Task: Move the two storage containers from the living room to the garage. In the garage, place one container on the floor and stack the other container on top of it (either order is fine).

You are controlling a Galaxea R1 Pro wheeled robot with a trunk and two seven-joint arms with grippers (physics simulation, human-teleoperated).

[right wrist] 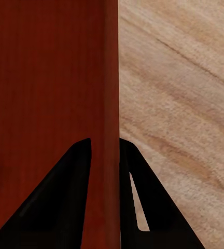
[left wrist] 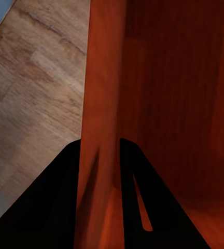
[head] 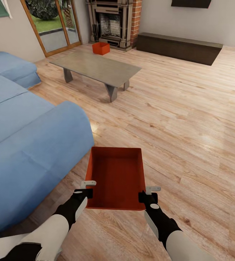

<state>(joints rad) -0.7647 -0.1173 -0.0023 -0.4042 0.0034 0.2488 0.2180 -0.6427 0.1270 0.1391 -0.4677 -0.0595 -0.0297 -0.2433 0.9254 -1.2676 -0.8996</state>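
The robot stands in the living room with one storage container (head: 117,179) held out in front of it, above the wood floor (head: 190,119) and just beside the near end of the blue sofa (head: 27,145). The left gripper (head: 84,192) is clamped on the bin's left side wall near its closest corner, and the right gripper (head: 148,196) is clamped on the right side wall at the matching spot. In each wrist view a thin red wall runs between the two dark fingers, one finger inside the bin and one outside.

The bin looks stiff and light: straight smooth walls, open top, nothing inside. Smooth walls could slip through a pinch, so I judge a grip on both long sides, as here, the sound way to carry it; a single grip would likely let it swing.

Its opening faces up and it sits roughly level. The long axis runs straight away from the robot, toward the low grey table (head: 95,67).

The second storage container (head: 101,48) rests on the floor beyond the far edge of that table, in front of the fireplace (head: 112,23), well apart from the robot.
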